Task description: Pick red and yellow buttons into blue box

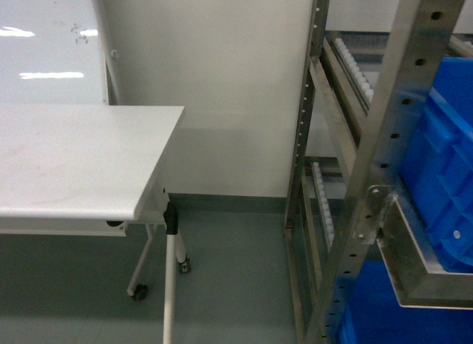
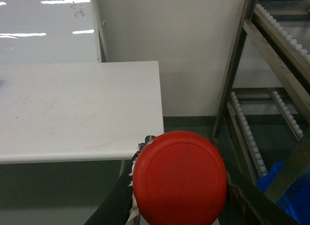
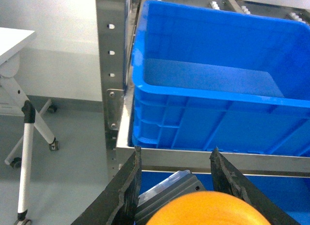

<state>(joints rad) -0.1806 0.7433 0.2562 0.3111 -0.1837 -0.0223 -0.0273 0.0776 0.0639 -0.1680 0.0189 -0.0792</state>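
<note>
The red button (image 2: 179, 179) fills the bottom of the left wrist view, its round cap facing the camera. My left gripper (image 2: 183, 181) is shut on it, with dark fingers (image 2: 118, 205) showing on both sides. In the right wrist view the yellow button (image 3: 208, 210) shows its orange cap and black body (image 3: 169, 196) between the fingers of my right gripper (image 3: 176, 157), which is shut on it. The blue box (image 3: 218, 123) stands on the steel rack just ahead of and above that gripper, with nothing visible inside. The head view shows the blue box (image 1: 451, 174) at the right and neither gripper.
A white folding table (image 1: 74, 159) on castors stands at the left. The steel rack upright (image 1: 392, 137) stands to the left of the box, and its shelf rail (image 3: 203, 159) runs under the box's front edge. Another blue crate (image 1: 369, 307) sits on the shelf below. Grey floor lies between table and rack.
</note>
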